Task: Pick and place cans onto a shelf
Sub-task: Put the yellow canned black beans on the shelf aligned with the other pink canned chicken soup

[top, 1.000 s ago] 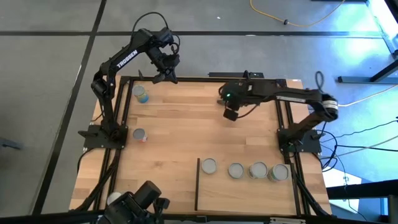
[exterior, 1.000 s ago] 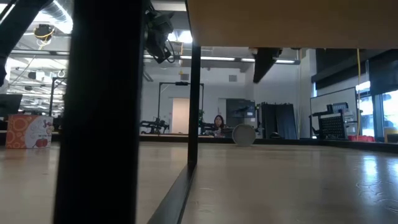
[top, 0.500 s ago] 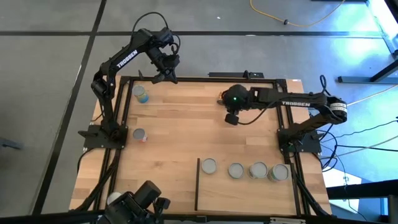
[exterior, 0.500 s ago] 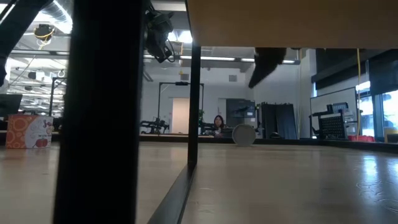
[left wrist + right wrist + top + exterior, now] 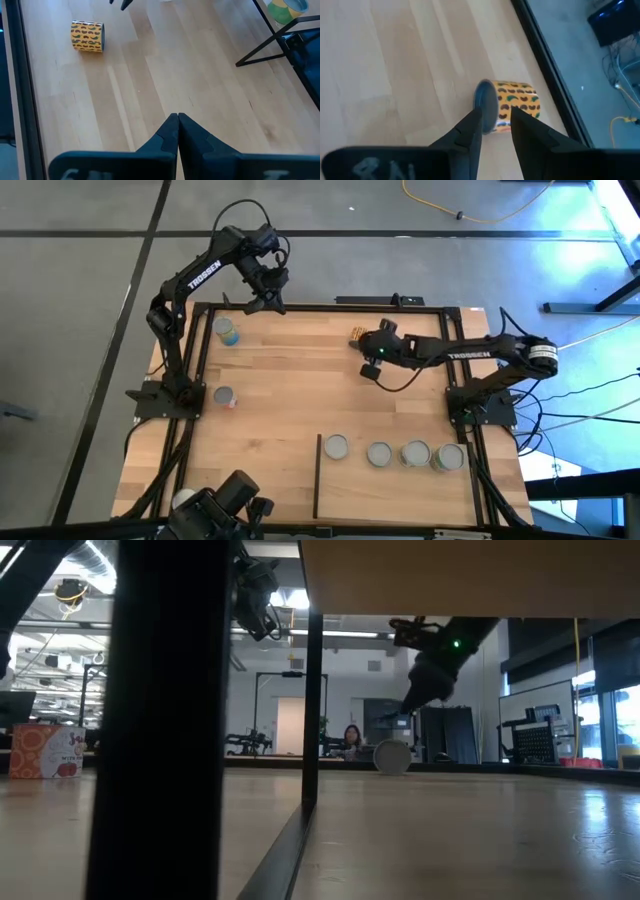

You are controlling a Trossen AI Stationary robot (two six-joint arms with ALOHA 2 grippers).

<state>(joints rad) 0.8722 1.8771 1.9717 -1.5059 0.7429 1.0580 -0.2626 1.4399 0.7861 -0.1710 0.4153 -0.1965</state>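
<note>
The orange can [image 5: 512, 106] lies on its side near the table's far edge — light, rigid tin, prone to roll. The right gripper [image 5: 494, 124], jaws apart, lines up on it; best squeezed across the curved wall. The left gripper [image 5: 177, 119] waits closed.

Four round-topped tins [image 5: 391, 452] sit in a row on the pale wood shelf panel [image 5: 395, 490] at the near right. Three more tins [image 5: 226, 331] stand along the left edge, and an orange patterned can [image 5: 512, 105] lies tipped by the far edge.
</note>
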